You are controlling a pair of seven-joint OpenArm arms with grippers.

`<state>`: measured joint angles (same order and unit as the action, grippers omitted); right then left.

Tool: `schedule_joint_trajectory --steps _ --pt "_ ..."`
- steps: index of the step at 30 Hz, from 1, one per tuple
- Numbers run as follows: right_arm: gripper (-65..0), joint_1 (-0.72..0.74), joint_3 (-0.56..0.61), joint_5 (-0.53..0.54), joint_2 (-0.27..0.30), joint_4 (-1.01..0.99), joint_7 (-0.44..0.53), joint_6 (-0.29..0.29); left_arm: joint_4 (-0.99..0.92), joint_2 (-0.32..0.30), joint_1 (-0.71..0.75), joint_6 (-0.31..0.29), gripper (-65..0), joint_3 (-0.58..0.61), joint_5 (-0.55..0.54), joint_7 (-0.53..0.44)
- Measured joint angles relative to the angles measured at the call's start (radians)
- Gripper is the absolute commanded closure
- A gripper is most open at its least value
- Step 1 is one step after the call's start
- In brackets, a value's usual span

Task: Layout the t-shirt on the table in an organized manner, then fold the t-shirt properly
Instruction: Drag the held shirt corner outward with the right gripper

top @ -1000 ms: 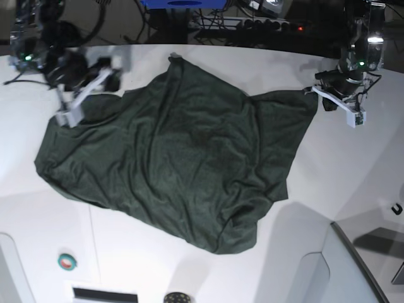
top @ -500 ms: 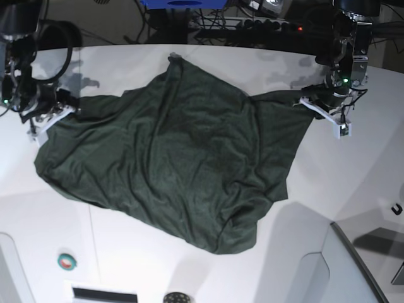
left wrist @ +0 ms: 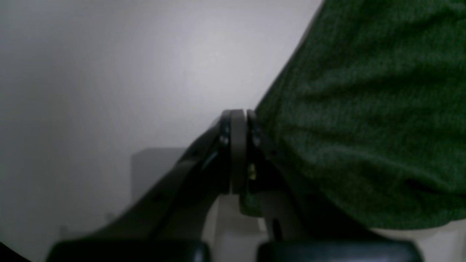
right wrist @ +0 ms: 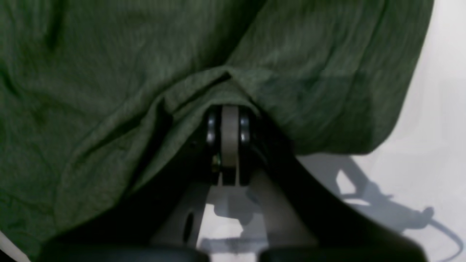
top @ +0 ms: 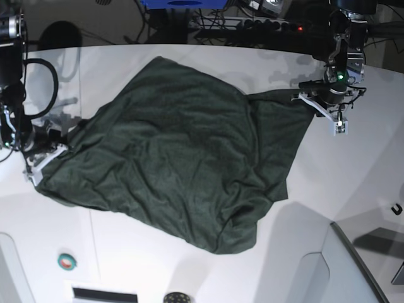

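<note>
The dark green t-shirt [top: 183, 151] lies wrinkled and unfolded across the white table [top: 353, 177], with one flap doubled over on its right side. In the base view my right gripper [top: 39, 165] sits low at the shirt's left edge. The right wrist view shows that gripper [right wrist: 229, 112] shut, with a fold of t-shirt [right wrist: 109, 72] bunched over its tips. My left gripper [top: 307, 100] is at the shirt's back right corner. Close up, the left gripper [left wrist: 238, 116] is shut, with the cloth edge [left wrist: 364, 109] against its right finger and a sliver of green in the jaws.
A small green-and-white round object [top: 66, 261] lies near the front left edge. Cables and a power strip [top: 271, 24] run behind the table's back edge. A raised panel with a dark rim [top: 356, 259] stands at the front right, and a small black hook [top: 396, 208] lies at the far right.
My right gripper came down from the back left to the shirt's left edge and shut on it. The shirt's back peak shifted left. My left gripper edged left and down at the right corner.
</note>
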<state>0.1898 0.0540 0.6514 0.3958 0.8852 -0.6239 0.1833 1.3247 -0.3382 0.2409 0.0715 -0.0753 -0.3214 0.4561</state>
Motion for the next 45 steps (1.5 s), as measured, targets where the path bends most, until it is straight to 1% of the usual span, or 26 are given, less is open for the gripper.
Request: schedule_joint_trajectory --steps 1,3,4,6,8,9,10,12,14,15,17,18,21,23,24,27,31,32,34,35,37,39,42,43,45 --pt "-0.5 0.0 -0.002 -0.003 0.001 0.003 0.0 0.0 0.0 0.001 0.0 0.0 0.0 0.0 0.0 0.0" --pt "-1.1 -0.038 -0.026 -0.028 0.004 0.076 -0.055 -0.005 0.017 0.005 0.008 0.0 0.0 0.0 0.0 0.013" --pt "-1.8 -0.076 -0.054 -0.027 0.005 0.14 -0.094 -0.01 0.039 0.007 0.023 0.0 0.0 -0.002 0.0 0.015" --pt "-5.4 -0.184 -0.128 -0.034 -0.001 0.301 -0.117 -0.018 0.097 0.016 0.063 -0.011 0.0 -0.028 -0.003 0.027" --pt "-13.1 -0.277 -0.203 -0.032 -0.024 0.449 -0.128 -0.02 0.145 0.019 0.089 -0.006 0.0 -0.063 -0.001 0.028" --pt "-18.2 -0.32 -0.241 -0.03 -0.046 0.515 -0.124 -0.017 0.169 0.023 0.1 -0.003 0.0 -0.081 0.0 0.026" --pt "-23.1 -0.356 -0.267 -0.028 -0.063 0.571 -0.127 -0.015 0.183 0.025 0.1 -0.003 0.0 -0.098 -0.001 0.026" --pt "-30.3 -0.407 -0.302 -0.019 -0.101 0.647 -0.142 -0.007 0.19 0.022 0.107 -0.003 0.0 -0.126 0.0 0.017" --pt "-31.2 -0.421 -0.308 -0.027 -0.142 0.644 -0.204 -0.006 0.183 0.019 0.119 0.003 0.0 -0.14 0.0 0.015" --pt "-31.2 -0.421 -0.31 -0.025 -0.164 0.618 -0.199 -0.007 0.171 0.019 0.123 0.003 0.0 -0.14 0.001 0.017" --pt "-31.2 -0.407 -0.309 -0.02 -0.195 0.539 -0.15 -0.003 0.146 0.024 0.125 -0.005 0.0 -0.137 0.0 0.027" --pt "-31.2 -0.393 -0.309 -0.022 -0.2 0.493 -0.13 -0.003 0.14 0.026 0.125 -0.007 0.0 -0.136 0.0 0.027" --pt "-31.2 -0.339 -0.311 -0.004 -0.185 0.389 -0.058 0.0 0.139 0.022 0.119 -0.007 0.0 -0.134 0.0 0.023" --pt "-30.8 -0.301 -0.314 -0.017 -0.179 0.344 -0.047 -0.003 0.138 0.023 0.118 -0.007 0.0 -0.13 0.0 0.023" --pt "-29.4 -0.288 -0.314 -0.016 -0.178 0.331 -0.043 -0.003 0.138 0.024 0.116 -0.007 0.0 -0.129 0.0 0.023" --pt "-23.1 -0.273 -0.314 -0.006 -0.179 0.302 -0.033 -0.003 0.138 0.036 0.12 -0.007 0.0 -0.129 0.007 0.024" --pt "-17.1 -0.243 -0.314 -0.005 -0.178 0.266 -0.033 -0.003 0.137 0.038 0.122 -0.007 0.0 -0.128 0.007 0.023" --pt "-13.5 -0.246 -0.314 -0.004 -0.178 0.265 -0.029 -0.003 0.137 0.039 0.122 -0.007 0.0 -0.128 0.007 0.023" --pt "-1.7 -0.255 -0.314 -0.003 -0.178 0.264 -0.024 -0.002 0.137 0.038 0.122 -0.007 0.0 -0.129 0.007 0.023" --pt "0.0 -0.258 -0.314 -0.002 -0.178 0.264 -0.026 -0.002 0.137 0.038 0.122 -0.007 0.0 -0.129 0.007 0.023" --pt "-1.2 -0.262 -0.314 -0.006 -0.178 0.276 -0.042 -0.002 0.137 0.039 0.122 -0.007 0.0 -0.129 0.007 0.023" --pt "0.0 -0.298 -0.308 -0.025 -0.175 0.352 -0.132 -0.005 0.137 0.038 0.122 -0.007 0.0 -0.129 0.007 0.023" --pt "-0.2 -0.378 -0.31 -0.032 -0.167 0.488 -0.231 -0.021 0.135 0.036 0.122 -0.007 0.0 -0.129 0.007 0.023" --pt "-0.2 -0.394 -0.31 -0.034 -0.164 0.527 -0.266 -0.035 0.132 0.036 0.122 -0.007 0.0 -0.129 0.007 0.023" --pt "-0.2 -0.408 -0.31 -0.032 -0.164 0.602 -0.272 -0.113 0.121 0.037 0.12 -0.008 0.0 -0.127 0.007 0.023"
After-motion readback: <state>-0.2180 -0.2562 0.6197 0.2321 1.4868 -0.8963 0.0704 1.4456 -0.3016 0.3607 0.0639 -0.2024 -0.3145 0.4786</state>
